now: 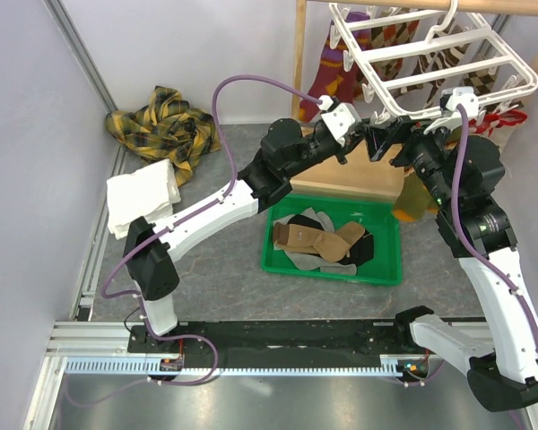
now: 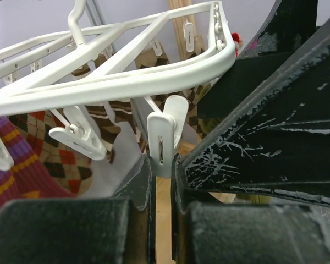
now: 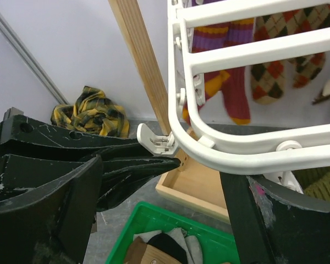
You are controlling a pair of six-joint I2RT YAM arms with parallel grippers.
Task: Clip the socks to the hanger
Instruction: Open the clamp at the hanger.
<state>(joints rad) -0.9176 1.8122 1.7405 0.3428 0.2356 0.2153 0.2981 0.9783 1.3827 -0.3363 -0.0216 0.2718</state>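
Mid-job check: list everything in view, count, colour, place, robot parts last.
hanger: one, white, raised at far right.
clip: one of many, white, hanger's near rim.
hung socks: several, purple-striped and brown argyle, below hanger.
olive sock: one, hanging below hanger's near rim.
green bin: one, centre of table.
loose socks: several, brown, grey, black, in bin.
plaid cloth: one, yellow-black, far left.
towel: one, white, left edge.
wooden frame: one, pale wood, far side.
wooden box: one, pale wood, behind bin.
left gripper: one, black, shut on clip.
right gripper: one, black, open, beside hanger's rim.
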